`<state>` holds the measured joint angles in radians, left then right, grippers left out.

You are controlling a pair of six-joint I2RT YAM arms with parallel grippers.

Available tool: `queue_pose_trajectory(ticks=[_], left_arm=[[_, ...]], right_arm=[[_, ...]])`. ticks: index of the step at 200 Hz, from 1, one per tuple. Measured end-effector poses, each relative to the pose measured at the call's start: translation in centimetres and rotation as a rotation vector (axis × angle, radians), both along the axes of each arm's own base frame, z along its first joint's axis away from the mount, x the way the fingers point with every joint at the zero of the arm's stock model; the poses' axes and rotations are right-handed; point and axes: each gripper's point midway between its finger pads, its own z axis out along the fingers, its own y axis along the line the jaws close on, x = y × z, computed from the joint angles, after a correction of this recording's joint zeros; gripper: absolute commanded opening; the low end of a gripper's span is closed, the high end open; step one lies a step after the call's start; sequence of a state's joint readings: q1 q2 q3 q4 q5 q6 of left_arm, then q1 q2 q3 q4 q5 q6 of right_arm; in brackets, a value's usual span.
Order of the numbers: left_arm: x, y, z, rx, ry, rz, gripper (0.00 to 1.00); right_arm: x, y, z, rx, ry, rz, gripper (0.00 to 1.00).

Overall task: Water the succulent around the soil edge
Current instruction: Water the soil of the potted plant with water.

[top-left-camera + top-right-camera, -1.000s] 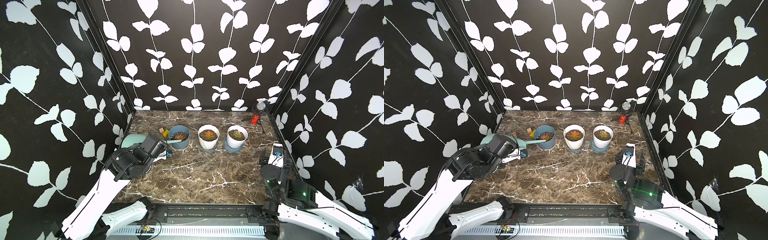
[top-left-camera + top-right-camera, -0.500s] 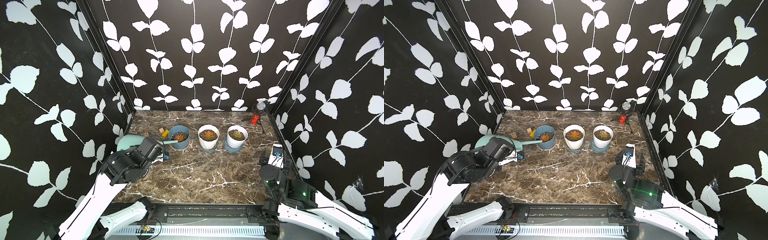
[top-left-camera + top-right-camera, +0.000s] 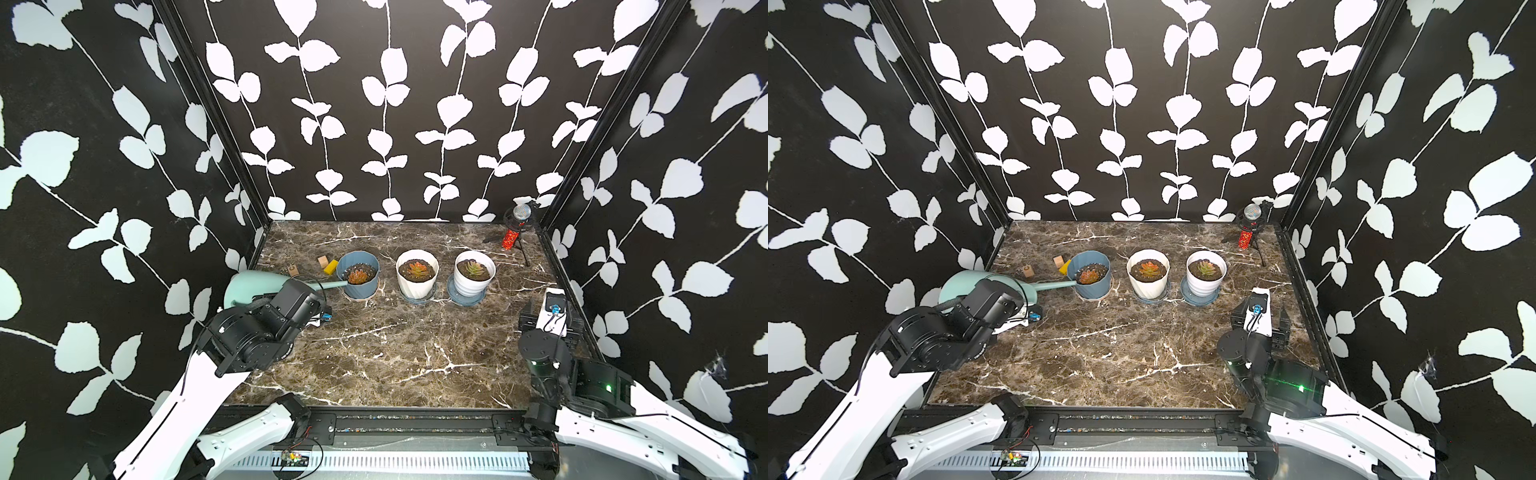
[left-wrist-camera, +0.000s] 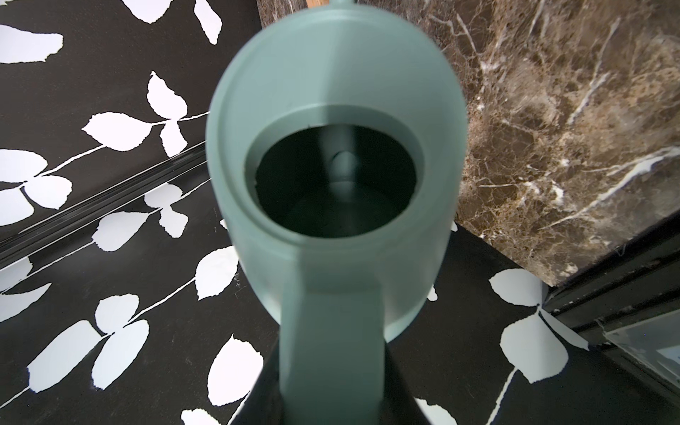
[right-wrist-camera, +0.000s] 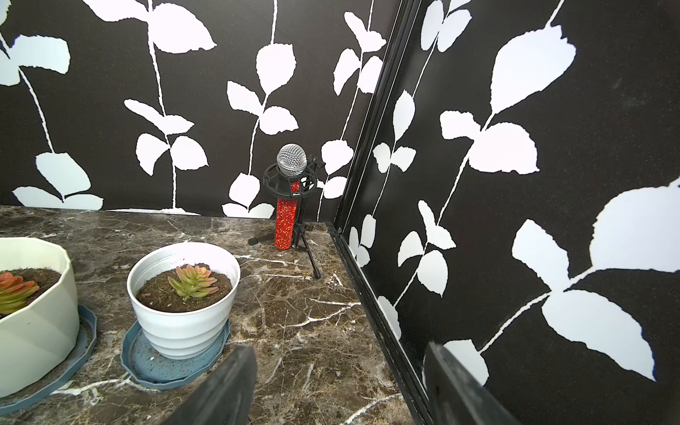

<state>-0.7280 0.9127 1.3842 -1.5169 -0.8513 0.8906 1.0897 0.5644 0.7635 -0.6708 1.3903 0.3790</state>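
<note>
A mint-green watering can point(image 3: 245, 283) point(image 3: 961, 286) hangs at the left side of the marble table point(image 3: 395, 353). My left gripper point(image 4: 331, 401) is shut on its handle point(image 4: 331, 331). In both top views the wrist housing hides the fingers. The can's long spout point(image 3: 332, 286) point(image 3: 1059, 285) ends at the near left rim of a blue pot point(image 3: 359, 290) holding an orange succulent point(image 3: 357, 275) point(image 3: 1089, 275). My right gripper point(image 5: 338, 353) point(image 3: 1260, 320) stands open and empty by the right wall, clear of the pots.
A cream faceted pot point(image 3: 417, 284) and a white ribbed pot point(image 3: 473, 284) point(image 5: 184, 327), each with a succulent and on a blue saucer, stand right of the blue pot. Small wooden blocks point(image 3: 322, 261) lie behind the spout. A red microphone on a tripod point(image 3: 513, 232) occupies the back right corner.
My left arm has drawn back to the left with the can. The spout tip has slid from over the blue pot's soil to its near left rim. The right arm has not moved.
</note>
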Motion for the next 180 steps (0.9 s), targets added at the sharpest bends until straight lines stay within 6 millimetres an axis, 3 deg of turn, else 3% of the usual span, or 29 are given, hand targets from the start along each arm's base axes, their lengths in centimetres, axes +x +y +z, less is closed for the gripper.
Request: queue_pose_trajectory(ticks=[81, 180], left_arm=[[0.4, 0.6, 0.0, 0.025, -0.010, 0.043, 0.00], [2.4, 0.3, -0.3, 0.022, -0.016, 0.111, 0.00]], right_arm=[[-0.1, -0.2, 0.1, 0.014, -0.006, -0.001, 0.75], [-0.2, -0.5, -0.4, 0.000, -0.002, -0.004, 0.76]])
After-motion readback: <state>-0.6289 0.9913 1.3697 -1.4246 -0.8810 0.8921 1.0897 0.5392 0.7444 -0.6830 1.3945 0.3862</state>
